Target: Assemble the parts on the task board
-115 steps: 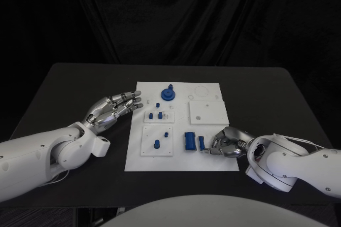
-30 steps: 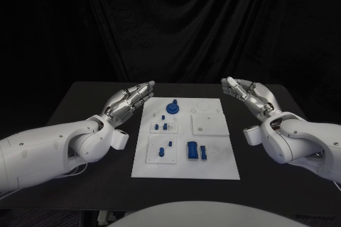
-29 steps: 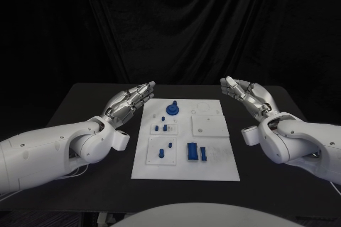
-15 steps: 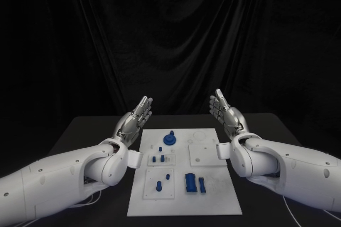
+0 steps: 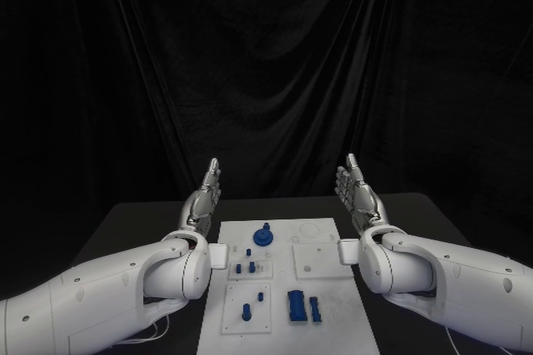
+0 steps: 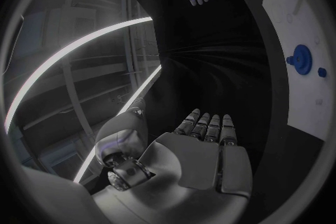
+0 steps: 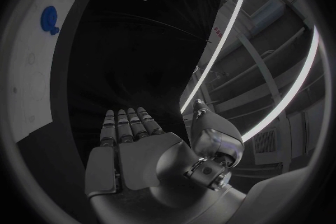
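Both arms are raised above the black table, the left hand and right hand flat, fingers straight, holding nothing. Between them lies the task board, its blue parts untouched; the head view cuts off its near corners.

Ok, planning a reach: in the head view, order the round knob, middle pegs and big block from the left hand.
1. Round knob, far end, nearest the left hand.
2. Middle pegs, left half.
3. Big block, near end.
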You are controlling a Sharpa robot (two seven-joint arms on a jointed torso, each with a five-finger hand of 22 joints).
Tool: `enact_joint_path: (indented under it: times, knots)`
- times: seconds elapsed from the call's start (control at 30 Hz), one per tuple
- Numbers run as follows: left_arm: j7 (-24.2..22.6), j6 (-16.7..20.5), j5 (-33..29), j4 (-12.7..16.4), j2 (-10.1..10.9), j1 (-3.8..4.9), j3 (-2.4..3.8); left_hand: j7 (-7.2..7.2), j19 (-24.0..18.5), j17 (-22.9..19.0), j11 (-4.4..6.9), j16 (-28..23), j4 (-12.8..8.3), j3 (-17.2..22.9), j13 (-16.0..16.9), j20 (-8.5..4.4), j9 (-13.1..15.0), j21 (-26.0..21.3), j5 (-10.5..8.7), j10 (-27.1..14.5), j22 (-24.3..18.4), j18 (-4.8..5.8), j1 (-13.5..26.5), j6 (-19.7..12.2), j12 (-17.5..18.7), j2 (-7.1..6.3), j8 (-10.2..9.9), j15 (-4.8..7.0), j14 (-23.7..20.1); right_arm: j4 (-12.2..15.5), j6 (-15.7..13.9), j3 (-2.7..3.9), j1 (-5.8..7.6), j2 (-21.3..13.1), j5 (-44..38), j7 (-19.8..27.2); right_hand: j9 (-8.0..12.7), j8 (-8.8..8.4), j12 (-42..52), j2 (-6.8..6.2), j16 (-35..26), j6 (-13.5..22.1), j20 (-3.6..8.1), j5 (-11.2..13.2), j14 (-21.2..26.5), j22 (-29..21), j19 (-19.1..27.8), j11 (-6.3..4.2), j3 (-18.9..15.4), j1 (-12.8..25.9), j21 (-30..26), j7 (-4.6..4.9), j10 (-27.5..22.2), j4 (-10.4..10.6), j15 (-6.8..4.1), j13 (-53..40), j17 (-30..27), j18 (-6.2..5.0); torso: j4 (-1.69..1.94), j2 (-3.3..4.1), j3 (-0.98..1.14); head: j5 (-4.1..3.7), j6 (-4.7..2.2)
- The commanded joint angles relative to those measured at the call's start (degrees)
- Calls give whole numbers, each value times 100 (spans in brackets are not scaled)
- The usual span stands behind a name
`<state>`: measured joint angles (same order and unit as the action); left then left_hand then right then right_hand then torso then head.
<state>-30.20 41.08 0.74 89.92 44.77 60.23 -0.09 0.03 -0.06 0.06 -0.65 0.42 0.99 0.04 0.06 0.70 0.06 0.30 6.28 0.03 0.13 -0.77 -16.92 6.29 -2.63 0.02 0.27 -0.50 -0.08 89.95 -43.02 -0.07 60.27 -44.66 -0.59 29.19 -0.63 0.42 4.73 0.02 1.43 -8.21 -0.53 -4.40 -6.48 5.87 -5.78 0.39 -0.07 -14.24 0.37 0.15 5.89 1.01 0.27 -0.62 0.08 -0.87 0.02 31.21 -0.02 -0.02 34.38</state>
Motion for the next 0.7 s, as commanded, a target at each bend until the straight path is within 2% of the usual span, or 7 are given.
enact_joint_path:
  times: [0.03,0.07,0.1,0.13,0.33,0.43,0.7]
  knots:
    - [41,304,-74,3,-8,-7,9,-3,6,-6,65,-42,-99,-4,-6,-70,-6,-30,-200,-3,-13,77,539,-209,263,-2,-27,50,8,1,-110,7,-11,-3,59,60,63,-42,-473,-2,-143,258,53,440,201,-587,578,-39,7,454,-37,-15,-589,-101,-27,62,-8,87,-2,-3,2,2,0]
    - [41,304,-74,3,-8,-7,9,-3,6,-6,65,-42,-99,-4,-6,-70,-6,-30,-217,-3,-13,77,587,-220,263,-2,-27,50,8,1,-110,7,-11,-3,59,60,63,-42,-473,-2,-143,279,53,440,216,-587,578,-39,7,490,-37,-15,-589,-101,-27,62,-8,87,-2,-3,2,2,0]
    - [41,304,-74,3,-8,-7,9,-3,6,-6,65,-42,-99,-4,-6,-70,-6,-30,-628,-3,-13,77,634,-223,263,-2,-27,50,8,1,-110,7,-11,-3,59,60,63,-42,-473,-2,-143,304,53,440,238,-587,578,-39,7,533,-37,-15,-589,-101,-27,62,-8,87,-2,-3,2,2,0]
    - [41,304,-74,3,-8,-7,9,-3,6,-6,65,-42,-99,-4,-6,-70,-6,-30,-628,-3,-13,77,677,-629,263,-2,-27,50,8,1,-110,7,-11,-3,59,60,63,-42,-473,-2,-143,320,53,440,648,-587,578,-39,7,565,-37,-15,-589,-101,-27,62,-8,87,-2,-3,2,2,0]
    - [41,304,-74,3,-8,-7,9,-3,6,-6,65,-42,-99,-4,-6,-70,-6,-30,-628,-3,-13,77,893,-629,263,-2,-27,50,8,1,-110,7,-11,-3,59,60,63,-42,-473,-2,-143,821,53,440,648,-587,578,-39,7,721,-37,-15,-589,-101,-27,62,-8,87,-2,-3,2,2,0]
    - [41,304,-74,3,-8,-7,9,-3,6,-6,65,-42,-99,-4,-6,-70,-6,-30,-628,-3,-13,77,996,-629,263,-2,-27,50,8,1,-110,7,-11,-3,59,60,63,-42,-473,-2,-143,821,53,440,648,-587,578,-39,7,1424,-37,-15,-589,-101,-27,62,-8,87,-2,-3,2,2,0]
    - [41,304,-74,3,-8,-7,9,-3,6,-6,65,-42,-99,-4,-6,-70,-6,-30,-628,-3,-13,77,1692,-629,263,-2,-27,50,8,1,-110,7,-11,-3,59,60,63,-42,-473,-2,-143,821,53,440,648,-587,578,-39,7,1424,-37,-15,-589,-101,-27,62,-8,87,-2,-3,2,2,0]
